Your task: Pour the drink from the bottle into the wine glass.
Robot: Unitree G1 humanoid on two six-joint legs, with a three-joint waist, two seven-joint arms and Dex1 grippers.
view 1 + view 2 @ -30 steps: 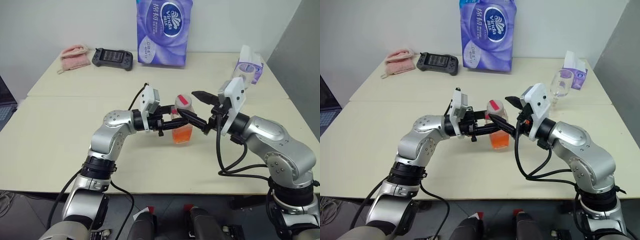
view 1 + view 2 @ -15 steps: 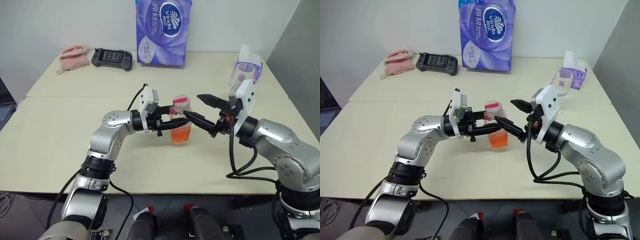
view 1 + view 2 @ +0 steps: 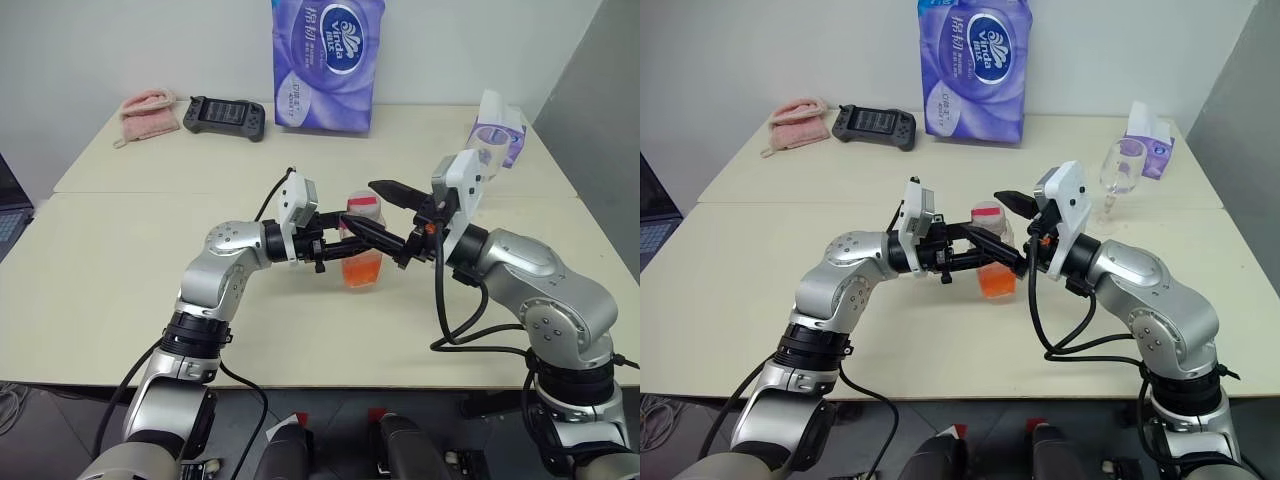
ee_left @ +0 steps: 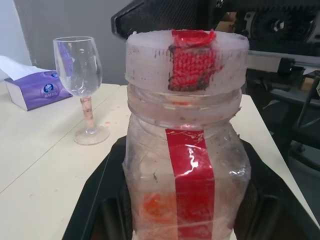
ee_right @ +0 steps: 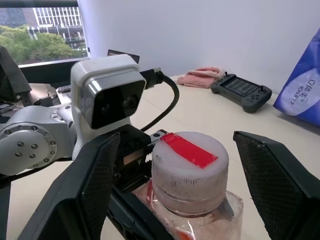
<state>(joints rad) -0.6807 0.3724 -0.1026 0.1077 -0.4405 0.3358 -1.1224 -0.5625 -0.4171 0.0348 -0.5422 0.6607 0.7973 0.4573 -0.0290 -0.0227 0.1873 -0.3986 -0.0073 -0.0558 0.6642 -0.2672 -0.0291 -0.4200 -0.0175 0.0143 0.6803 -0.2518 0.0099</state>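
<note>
1. The bottle point(image 3: 363, 243) stands upright near the middle of the pale table point(image 3: 120, 270), held at its body by the left gripper point(image 3: 345, 243), whose black fingers are clamped on both sides of it.
2. The drink point(image 3: 363, 268) fills only the lower part of the bottle, an orange-red band at the bottom.
3. The pale cap point(image 5: 190, 167) is on the bottle, with a strip of red tape across its top and a red stripe running down the bottle's side.
4. The right gripper point(image 3: 377, 209) reaches in from the right at cap height, its two fingers spread wide apart, one on each side of the cap. From the right wrist view neither finger touches the cap.
5. The wine glass point(image 3: 1121, 172) stands upright and empty toward the far right of the table, well apart from the bottle, with a purple tissue box point(image 3: 1152, 148) just behind it.
6. At the far edge of the table sit a tall purple tissue pack point(image 3: 326, 62), a dark game controller point(image 3: 224, 117) and a folded pink cloth point(image 3: 150, 112).
</note>
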